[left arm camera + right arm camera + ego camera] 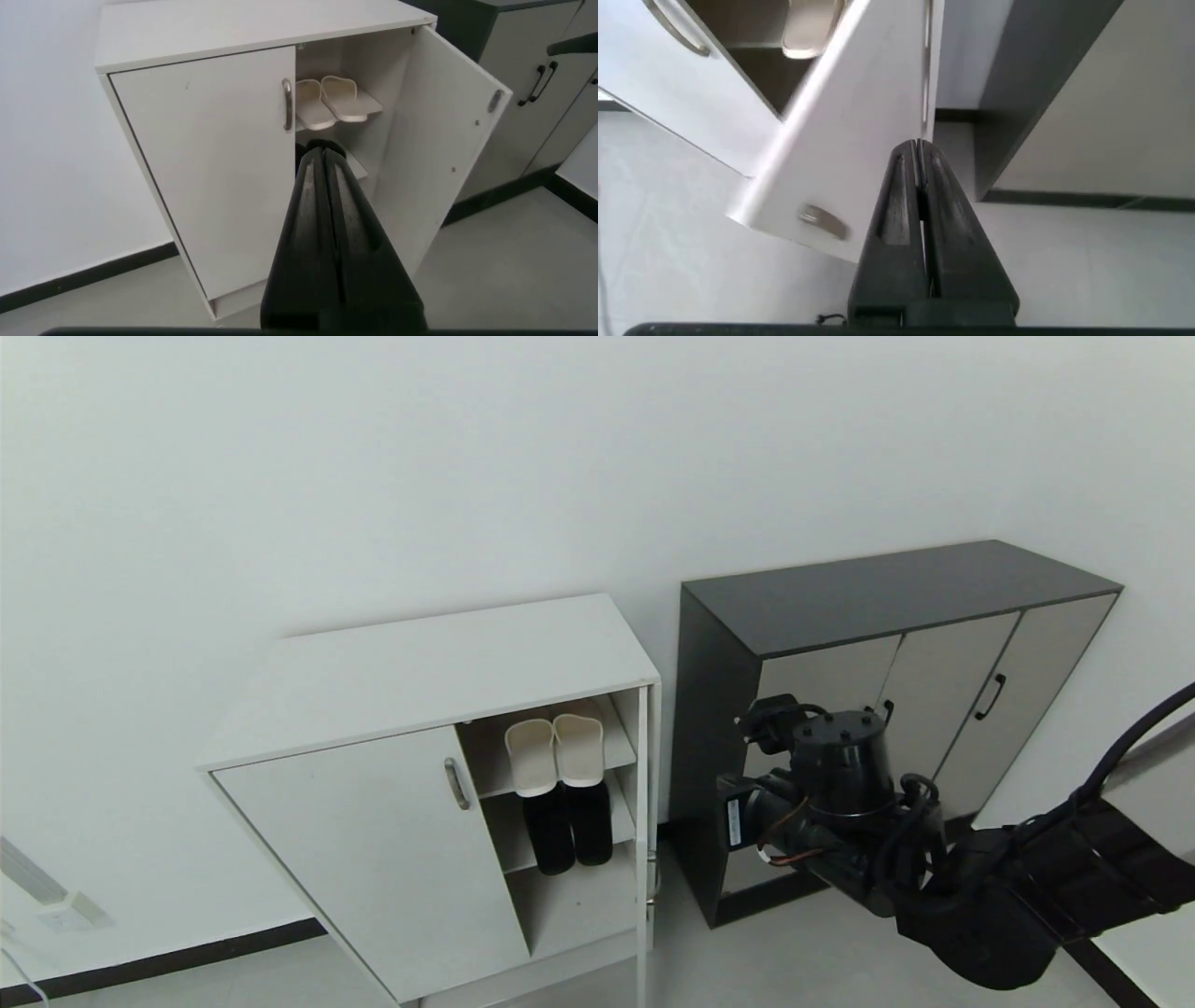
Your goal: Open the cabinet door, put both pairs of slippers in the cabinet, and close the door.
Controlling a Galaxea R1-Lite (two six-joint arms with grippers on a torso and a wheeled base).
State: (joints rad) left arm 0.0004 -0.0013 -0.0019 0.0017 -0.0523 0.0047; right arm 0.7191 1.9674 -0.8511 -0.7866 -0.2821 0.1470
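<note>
1. Inside the white cabinet [439,663], as seen from the head view, a white pair of slippers [555,756] is laid on the upper shelf [621,747] and a black pair [568,831] is set on the shelf below. The left door [373,859] is shut, while the right door [642,840] is swung out and seen edge-on. The right arm [840,803] is held in front of the dark cabinet [896,588], beside the open door. Opening and stowing can therefore be judged done.
2. From the left wrist view, the left gripper [323,147] is seen with its fingers pressed together and nothing held. It is pointed at the open compartment from some way back. The white pair of slippers [338,98] is seen on the upper shelf; the black pair is mostly hidden behind the gripper.
3. From the right wrist view, the right gripper [920,147] is likewise closed on nothing. It is placed near the outer face of the right door [850,140], not far from its handle [822,221]; contact cannot be confirmed. Only the closing of this door is judged to be left.
</note>
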